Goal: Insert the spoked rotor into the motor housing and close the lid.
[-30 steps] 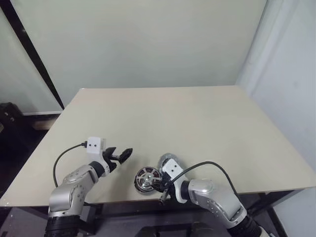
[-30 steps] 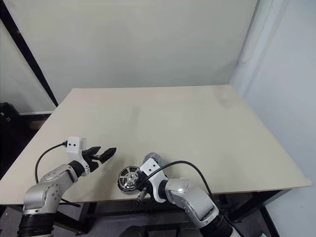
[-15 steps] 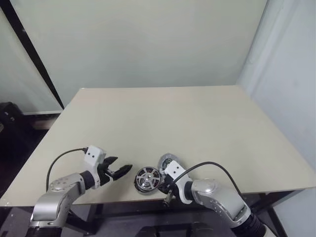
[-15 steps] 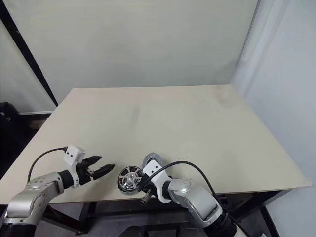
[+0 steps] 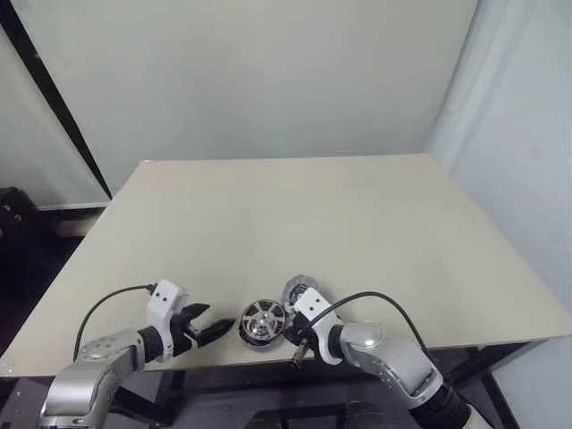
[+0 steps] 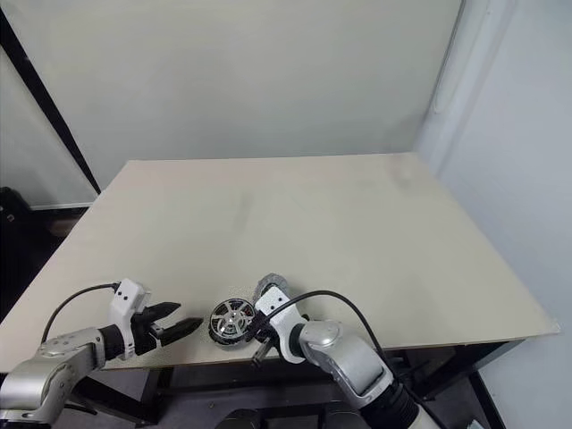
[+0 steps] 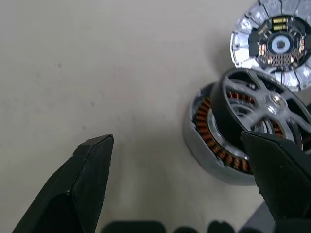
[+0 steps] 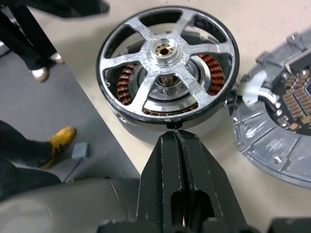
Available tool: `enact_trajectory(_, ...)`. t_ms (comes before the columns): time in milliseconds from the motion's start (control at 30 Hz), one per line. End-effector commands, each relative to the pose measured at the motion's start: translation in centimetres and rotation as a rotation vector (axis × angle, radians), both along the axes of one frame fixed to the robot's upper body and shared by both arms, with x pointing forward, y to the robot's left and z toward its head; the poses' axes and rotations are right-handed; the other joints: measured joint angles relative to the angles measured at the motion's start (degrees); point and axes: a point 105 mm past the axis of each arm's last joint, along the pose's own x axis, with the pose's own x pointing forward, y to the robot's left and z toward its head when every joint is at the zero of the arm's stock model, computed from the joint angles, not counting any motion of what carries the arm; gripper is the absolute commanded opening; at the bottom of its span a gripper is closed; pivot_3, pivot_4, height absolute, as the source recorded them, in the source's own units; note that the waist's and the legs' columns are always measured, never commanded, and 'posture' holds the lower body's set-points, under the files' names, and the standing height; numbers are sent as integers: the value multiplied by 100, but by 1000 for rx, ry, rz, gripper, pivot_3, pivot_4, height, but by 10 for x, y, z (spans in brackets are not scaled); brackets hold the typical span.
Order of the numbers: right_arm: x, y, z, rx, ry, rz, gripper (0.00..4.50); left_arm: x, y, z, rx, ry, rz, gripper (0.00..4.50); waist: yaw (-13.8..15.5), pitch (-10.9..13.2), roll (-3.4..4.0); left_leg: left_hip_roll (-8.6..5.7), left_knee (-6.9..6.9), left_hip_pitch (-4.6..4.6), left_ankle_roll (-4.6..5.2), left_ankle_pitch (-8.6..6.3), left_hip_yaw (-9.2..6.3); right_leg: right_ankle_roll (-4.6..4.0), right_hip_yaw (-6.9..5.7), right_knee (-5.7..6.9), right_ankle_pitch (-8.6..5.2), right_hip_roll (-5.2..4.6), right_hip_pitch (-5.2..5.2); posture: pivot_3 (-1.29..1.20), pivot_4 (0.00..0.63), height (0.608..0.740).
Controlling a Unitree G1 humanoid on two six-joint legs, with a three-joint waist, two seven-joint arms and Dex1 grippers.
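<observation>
1. Left eye view, lower centre of the frame: the spoked rotor [image 5: 263, 318] sits on the motor housing [image 7: 210, 145] near the table's [image 5: 357, 232] front edge, and the lid [image 5: 294, 291] lies flat just beside them, towards the upper right.
2. Left wrist view: the rotor rests tilted across the housing, with copper windings exposed along one side; judged not yet fully seated.
3. Right gripper [image 8: 176, 137]: fingers pressed together, holding nothing, with the tips at the rotor's rim in the right wrist view.
4. Left gripper [image 5: 213, 330]: fingers spread wide and empty, close beside the housing, at lower left of the left eye view.
5. Recommended handling: level the rotor so its hub lines up with the housing's centre before pressing. The open gripper would do well to steady the housing against sliding off the nearby edge. Only then fetch the lid.
6. Hard to make out: whether the closed tips actually touch the rim or stop just short. The far side of the housing is covered by the rotor, so how deep it sits there cannot be judged.
7. In the right wrist view the lid is cut off at the frame's right edge
</observation>
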Motion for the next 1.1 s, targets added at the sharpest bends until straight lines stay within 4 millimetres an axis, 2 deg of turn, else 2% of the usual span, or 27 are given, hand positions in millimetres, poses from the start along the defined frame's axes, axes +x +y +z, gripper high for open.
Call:
enact_trajectory(33, 5, 10, 27, 93, -76, 6, 22, 4, -2, 14, -8, -47, -8, 4500, 0, 0, 1, 0, 0, 0, 0, 0, 0, 0, 0, 0, 0, 0, 0, 0, 0, 740)
enact_trajectory(200, -1, 12, 26, 83, -78, 19, 22, 3, -4, 12, -12, -41, -11, 4500, 3, 3, 4, -2, -1, -1, 0, 0, 2, 0, 2, -2, 0, -2, -1, 0, 0, 740)
enact_trajectory(367, 0, 4, 24, 36, -82, 7, 22, 3, -7, 11, -18, -43, -13, 4500, 2, 2, 2, -5, -6, -1, -1, -1, 1, 0, 2, -3, 0, -4, -3, 0, 0, 740)
enact_trajectory(600, 0, -6, 40, 94, -115, 12, 22, 2, -11, 11, -18, -44, -32, 4500, 3, 1, 1, -3, -9, -4, -1, -1, 1, 0, 1, -4, 0, -4, -7, 0, 0, 740)
enact_trajectory(767, -7, -16, 44, 121, -147, 56, 22, -1, -16, 8, -50, -36, -19, 4500, 2, 0, -2, -7, -9, -7, -2, -2, 3, 0, 2, -10, 0, -9, -7, 0, 0, 740)
enact_trajectory(867, -15, -19, 44, 138, -138, 97, 554, -3, -15, 4, -65, -20, 2, 4500, 1, -2, -6, -5, -12, -7, -2, -2, 2, 0, 1, -9, 0, -8, -9, 0, 0, 740)
enact_trajectory(967, -20, -21, 45, 142, -124, 142, 1619, -6, -13, 1, -71, -8, 18, 4500, 2, -3, -7, -3, -12, -9, -2, -2, 4, 0, 1, -8, 0, -8, -13, 0, 0, 740)
enact_trajectory(1100, -18, -21, 47, 138, -141, 162, 3074, -8, -12, 0, -56, 3, 8, 4500, 4, -2, -7, -3, -10, -11, -2, -2, 5, 0, 1, -9, -1, -8, -15, 0, 0, 740)
